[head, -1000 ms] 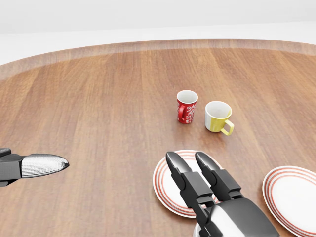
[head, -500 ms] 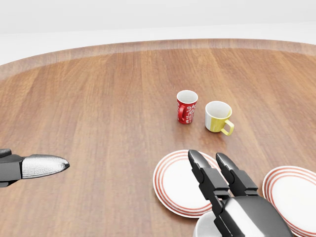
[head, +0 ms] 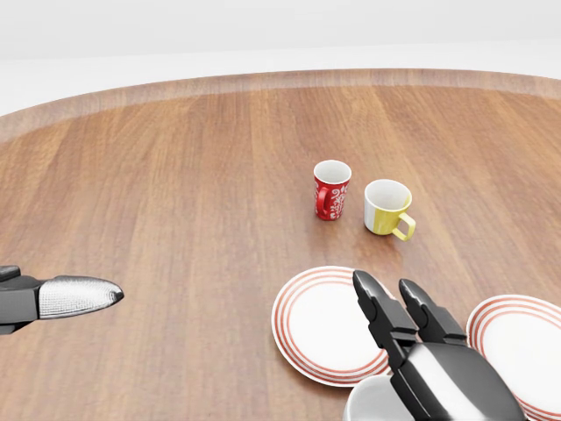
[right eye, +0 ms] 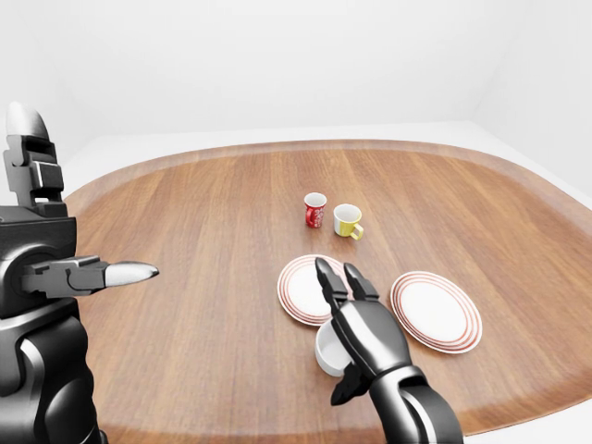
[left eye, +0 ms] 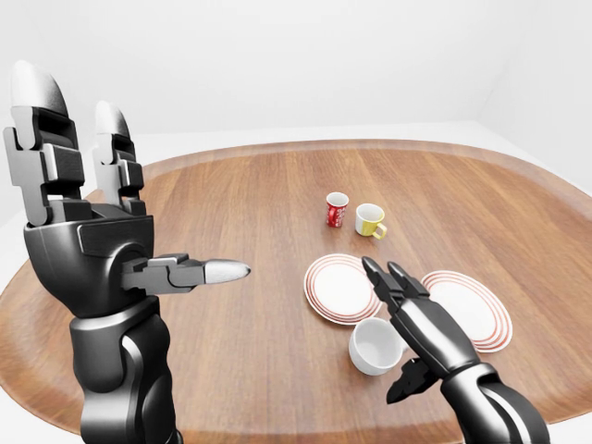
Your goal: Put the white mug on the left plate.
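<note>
The white mug (left eye: 373, 346) stands upright on the wooden table (left eye: 240, 213), just below the left plate (left eye: 337, 289), a white plate with red rings. My right hand (left eye: 400, 310) is open, its fingers stretched flat over the mug's right side and pointing at the left plate; the thumb hangs below, apart from the mug. In the head view only the mug's rim (head: 366, 403) shows under the hand (head: 412, 342). My left hand (left eye: 120, 203) is open and empty, raised high at the left, thumb pointing right.
A second red-ringed plate (left eye: 481, 311) lies right of the left plate. A red patterned mug (left eye: 337, 210) and a yellow-and-white mug (left eye: 370, 220) stand side by side above the plates. The table's rounded rim runs near the bottom of the eye views.
In the head view my right hand has moved right, off the left plate's middle, and more of the mug's rim now shows beneath it. The left hand has not moved.
</note>
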Controlling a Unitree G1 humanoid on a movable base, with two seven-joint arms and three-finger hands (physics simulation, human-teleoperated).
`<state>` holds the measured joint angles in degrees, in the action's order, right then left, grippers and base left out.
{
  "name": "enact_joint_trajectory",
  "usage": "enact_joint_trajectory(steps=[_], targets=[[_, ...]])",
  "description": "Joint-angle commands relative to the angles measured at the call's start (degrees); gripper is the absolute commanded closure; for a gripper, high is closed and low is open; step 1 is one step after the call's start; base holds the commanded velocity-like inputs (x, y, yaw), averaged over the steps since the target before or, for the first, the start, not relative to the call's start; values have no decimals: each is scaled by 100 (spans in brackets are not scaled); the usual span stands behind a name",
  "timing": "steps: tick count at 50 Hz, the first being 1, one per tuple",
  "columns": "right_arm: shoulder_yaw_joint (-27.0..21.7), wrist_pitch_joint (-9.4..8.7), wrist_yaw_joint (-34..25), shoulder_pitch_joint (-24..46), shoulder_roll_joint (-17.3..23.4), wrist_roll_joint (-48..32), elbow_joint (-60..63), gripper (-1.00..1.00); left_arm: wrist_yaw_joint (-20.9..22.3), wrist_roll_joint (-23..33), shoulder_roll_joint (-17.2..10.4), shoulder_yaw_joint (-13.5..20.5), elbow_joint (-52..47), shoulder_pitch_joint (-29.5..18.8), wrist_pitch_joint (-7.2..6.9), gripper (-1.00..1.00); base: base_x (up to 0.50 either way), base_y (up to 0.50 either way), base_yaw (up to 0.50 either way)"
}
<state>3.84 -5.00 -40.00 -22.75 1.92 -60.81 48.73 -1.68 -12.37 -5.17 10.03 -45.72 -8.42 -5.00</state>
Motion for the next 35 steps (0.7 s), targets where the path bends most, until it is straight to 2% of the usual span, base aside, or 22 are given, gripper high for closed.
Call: enact_joint_trajectory(steps=[1, 20, 35], targets=[[-186, 0, 0, 236, -78, -44, -211, -100, 12, 10, 6, -16, -3, 19, 0, -100, 0, 0, 0], [-212, 0, 0, 464, -38, -87, -629, -100, 16, 10, 8, -14, 11, 12, 0, -100, 0, 0, 0], [-306, 0, 364, 531, 6, -72, -1086, -100, 21, 31, 20, -34, 18, 27, 0, -100, 0, 0, 0]])
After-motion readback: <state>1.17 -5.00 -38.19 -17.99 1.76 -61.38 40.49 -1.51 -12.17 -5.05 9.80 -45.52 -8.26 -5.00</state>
